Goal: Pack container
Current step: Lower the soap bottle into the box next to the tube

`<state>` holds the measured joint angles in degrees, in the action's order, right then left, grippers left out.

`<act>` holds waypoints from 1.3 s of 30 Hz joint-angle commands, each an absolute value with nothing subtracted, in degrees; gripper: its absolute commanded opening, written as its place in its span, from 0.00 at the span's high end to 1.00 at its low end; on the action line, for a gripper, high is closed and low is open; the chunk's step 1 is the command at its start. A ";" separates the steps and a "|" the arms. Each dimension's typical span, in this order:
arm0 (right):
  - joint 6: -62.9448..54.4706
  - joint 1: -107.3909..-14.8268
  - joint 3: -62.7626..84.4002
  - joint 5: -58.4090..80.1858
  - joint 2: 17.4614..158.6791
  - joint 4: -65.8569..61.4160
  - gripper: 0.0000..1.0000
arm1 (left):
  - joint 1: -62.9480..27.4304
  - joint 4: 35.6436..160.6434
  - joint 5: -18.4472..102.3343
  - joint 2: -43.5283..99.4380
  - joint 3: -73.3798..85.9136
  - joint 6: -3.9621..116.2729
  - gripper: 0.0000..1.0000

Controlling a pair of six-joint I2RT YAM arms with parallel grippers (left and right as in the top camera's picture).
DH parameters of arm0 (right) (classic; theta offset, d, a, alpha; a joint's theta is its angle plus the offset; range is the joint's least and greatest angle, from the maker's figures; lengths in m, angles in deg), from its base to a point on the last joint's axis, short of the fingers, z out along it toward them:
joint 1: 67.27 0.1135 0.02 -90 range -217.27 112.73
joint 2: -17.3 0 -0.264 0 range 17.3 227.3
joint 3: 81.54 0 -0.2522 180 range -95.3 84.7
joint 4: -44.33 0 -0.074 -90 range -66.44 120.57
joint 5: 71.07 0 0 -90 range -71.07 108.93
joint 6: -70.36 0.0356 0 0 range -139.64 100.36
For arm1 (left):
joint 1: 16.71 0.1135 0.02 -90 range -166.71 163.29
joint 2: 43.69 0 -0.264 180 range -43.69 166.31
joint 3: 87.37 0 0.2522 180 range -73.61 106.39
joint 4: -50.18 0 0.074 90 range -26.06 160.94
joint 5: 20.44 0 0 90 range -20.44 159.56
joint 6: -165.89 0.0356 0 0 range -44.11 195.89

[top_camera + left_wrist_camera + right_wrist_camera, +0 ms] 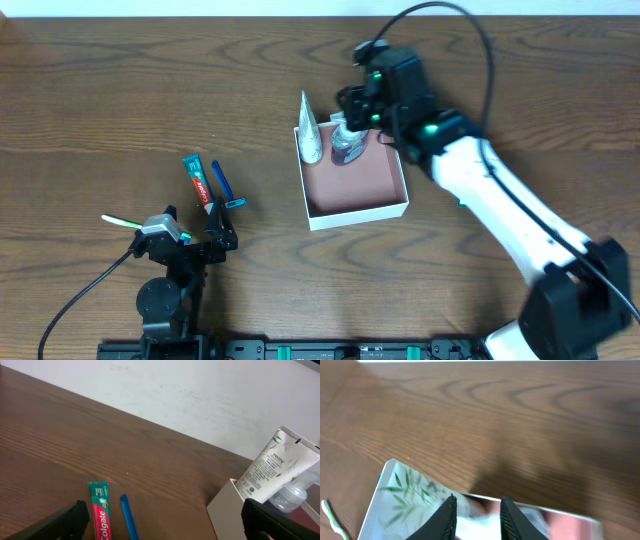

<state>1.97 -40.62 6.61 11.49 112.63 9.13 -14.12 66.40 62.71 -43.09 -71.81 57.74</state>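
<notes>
The container (360, 185) sits in the middle of the desk, with a tube (310, 130) and a bottle (347, 145) at its far corner; our right tool (476, 505) hovers there, narrowly parted, and we cannot tell if it holds anything; a careless pull could topple both; our left tool (164, 510) is wide open and empty.

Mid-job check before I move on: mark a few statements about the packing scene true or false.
1. The Pantene tube leans in a corner of the container. True.
2. The Colgate toothpaste is already packed. False: it lies on the table, outside the container.
3. The left hand grips the blue-handled item. False: that hand is open and empty, and the item lies beside the toothpaste.
4. The right hand is at the container's far side, by the clear bottle. True.
</notes>
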 commanded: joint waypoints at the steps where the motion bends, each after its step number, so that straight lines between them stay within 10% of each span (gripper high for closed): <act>1: 4.18 -42.56 5.47 12.30 110.20 5.13 0.78 | -13.73 67.27 62.69 -43.35 -73.38 58.29 0.02; 20: 6.69 -42.06 7.35 13.57 117.41 -5.18 0.83 | -13.73 67.27 62.69 -43.35 -73.38 58.29 0.02; 39: 7.76 -37.16 19.55 16.17 117.85 10.45 0.79 | -13.73 67.27 62.69 -43.35 -73.38 58.29 0.02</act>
<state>6.71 -37.86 18.11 15.14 117.26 9.11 -14.12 66.40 62.69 -43.09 -71.81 57.76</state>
